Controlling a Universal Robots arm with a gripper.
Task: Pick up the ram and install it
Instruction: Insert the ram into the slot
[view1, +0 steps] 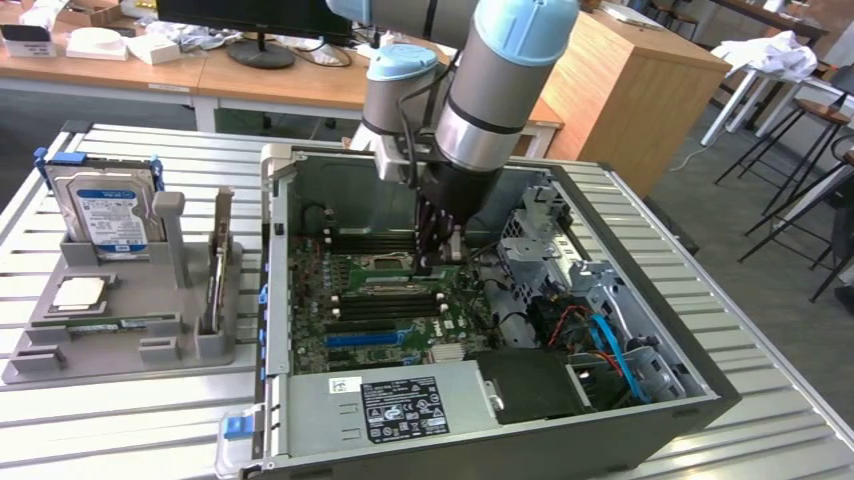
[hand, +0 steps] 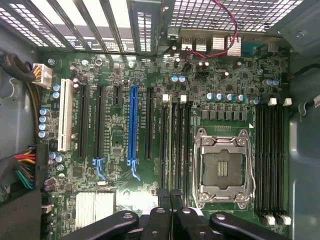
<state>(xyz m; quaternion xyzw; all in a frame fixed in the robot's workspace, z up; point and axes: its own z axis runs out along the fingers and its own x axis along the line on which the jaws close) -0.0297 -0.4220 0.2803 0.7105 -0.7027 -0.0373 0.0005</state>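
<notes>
I am watching the silver and pale-blue robot arm reach down into the open dark-grey computer case on the slatted metal table. The black gripper hangs low over the green motherboard, close to the square metal processor socket.

In the wrist view the gripper has its fingertips drawn together. They sit just above the near end of the black memory slots beside the socket. I cannot tell whether anything thin is pinched between them.

In the exterior view, a long green ram stick lies flat in the front groove of the grey moulded tray. The tray stands beside the case, to the exterior view's left, and the stick is well apart from the gripper. The same tray holds a silver hard drive with a blue and white label, standing upright. A small square silver processor chip lies flat between the drive and the stick.

The drive's label carries print that I cannot read. The silver power supply at the near end of the case bears a black label with white symbols and a small white sticker beside it, neither legible. A bright blue expansion slot stands out among the black ones, and the white printing on the board is too fine to read.
</notes>
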